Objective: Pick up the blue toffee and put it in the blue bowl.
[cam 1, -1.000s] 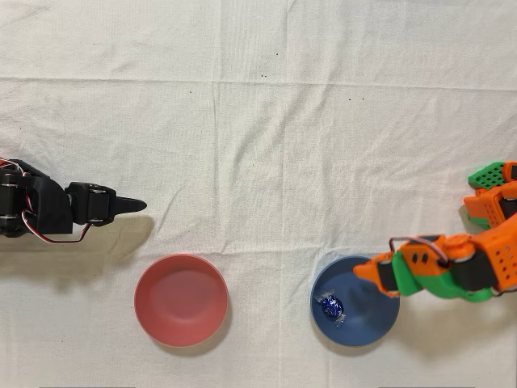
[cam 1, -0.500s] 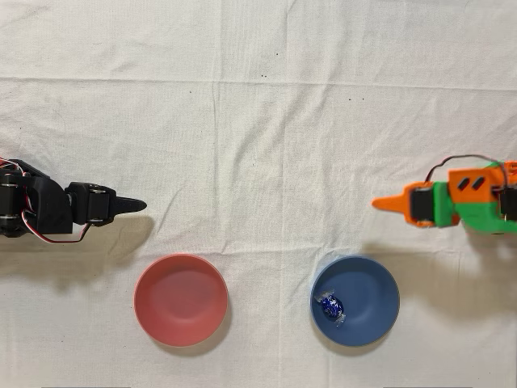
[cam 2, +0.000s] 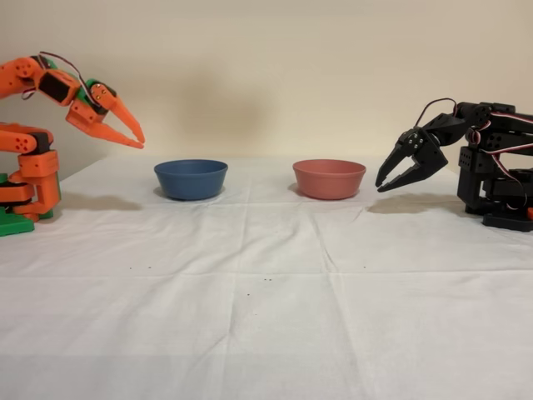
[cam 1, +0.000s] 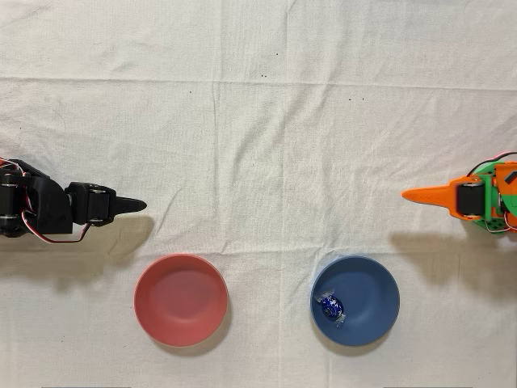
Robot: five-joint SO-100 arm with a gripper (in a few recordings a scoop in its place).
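Toffee: the tiny round toffee in shiny dark-blue foil with clear twisted ends (cam 1: 331, 306) lay inside the round, shallow, matte dark-blue bowl (cam 1: 381, 279), towards the bowl's left side in the overhead view.
Handling: by its look the sweet was light, small and slick in its foil, the twisted ends flimsy; the firm round middle seemed the surest place to grip it, the ends likely to crumple or slip.
Pincer: the orange arm's two-finger pincer (cam 2: 133, 133) hung in the air, up and to the left of the blue bowl in the fixed view, its fingers a little apart, holding nothing and touching nothing.
Progress: with the toffee in the bowl, the task appeared done.
Worktop: a creased white cloth (cam 1: 266, 137) covered it; a round, shallow pink-red bowl (cam 1: 180, 299) stood beside the blue one.
Black arm: idle.
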